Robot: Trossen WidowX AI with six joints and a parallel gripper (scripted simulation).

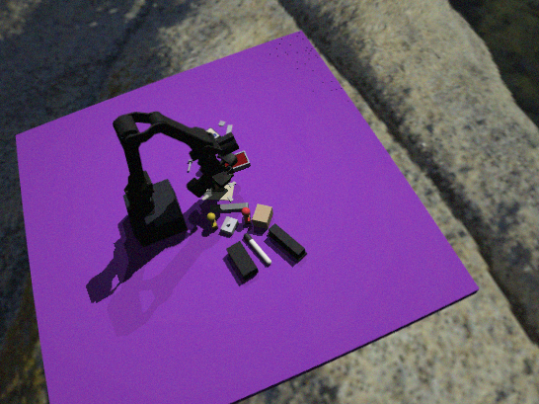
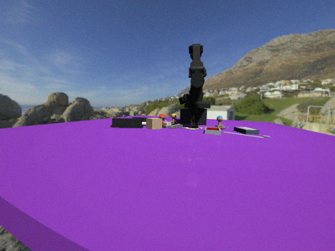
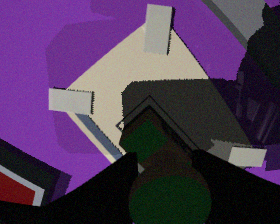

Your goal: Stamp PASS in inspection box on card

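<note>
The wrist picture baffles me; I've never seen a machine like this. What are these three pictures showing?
The machine is a single black jointed arm on a dark block, ending in a two-fingered hand. The top picture looks down from above, the exterior one looks across the surface from the side, and the wrist one rides on the arm.

The hand is shut on a stamp with a green round top, over a cream card with pale blocks at its corners. Whether the stamp touches the card, I can't tell.

On the purple surface also lie a red ink pad in a pale-rimmed tray, a tan block and a white pen-like stick.
</note>
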